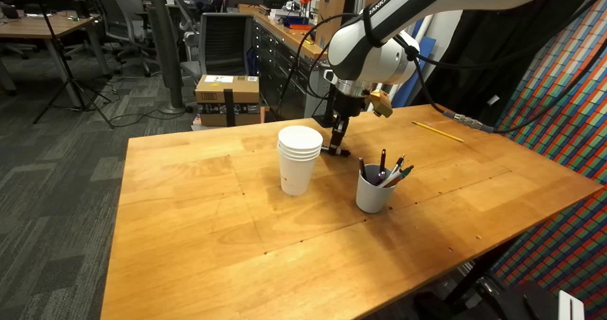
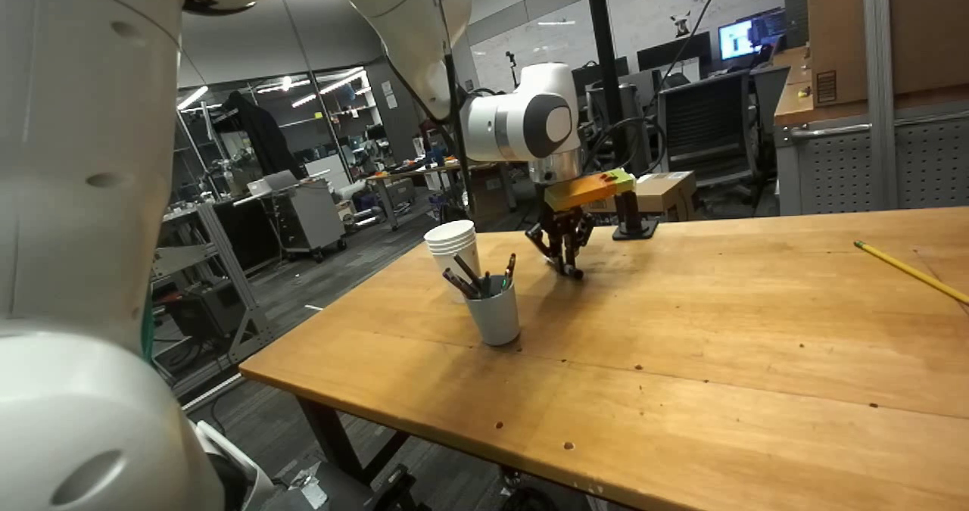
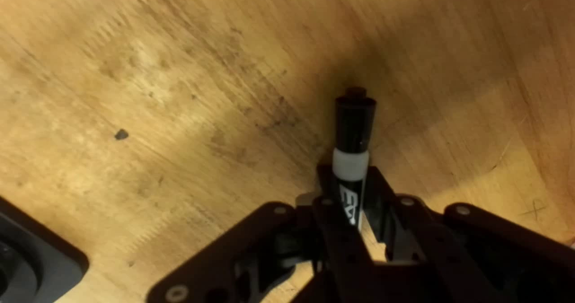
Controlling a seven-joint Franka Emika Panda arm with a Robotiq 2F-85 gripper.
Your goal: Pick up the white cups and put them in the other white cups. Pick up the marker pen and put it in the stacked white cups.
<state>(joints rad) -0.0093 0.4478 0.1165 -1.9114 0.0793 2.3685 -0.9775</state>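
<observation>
Beyond the honey-coloured wooden tabletop (image 1: 199, 239), an office spreads back, with a dark-backed grey chair (image 1: 225, 45) and a brown cardboard box (image 1: 213, 84) past the edge. Low over the wood is the black marker pen with a white band (image 3: 351, 161), lying roughly level; whether it touches the surface or sits just above, I cannot tell. Its barrel appears clamped by the black two-fingered gripper (image 3: 350, 177), one finger on each side, the black end jutting out beyond the tips. Near the gripper, apart from it, stands the stack of white paper cups (image 1: 298, 173), upright, several rims showing one above another, so the nesting part looks done. The pen part seems begun: I judge the grasp made, while the lift, the tilt towards upright, the carry over the rims and the release are left. Near the stack is a grey cylindrical pen cup (image 1: 372, 199) with assorted pens (image 1: 382, 161); farther out are a black square-based post (image 2: 634, 229) and, well apart, a yellow pencil (image 1: 438, 132).
</observation>
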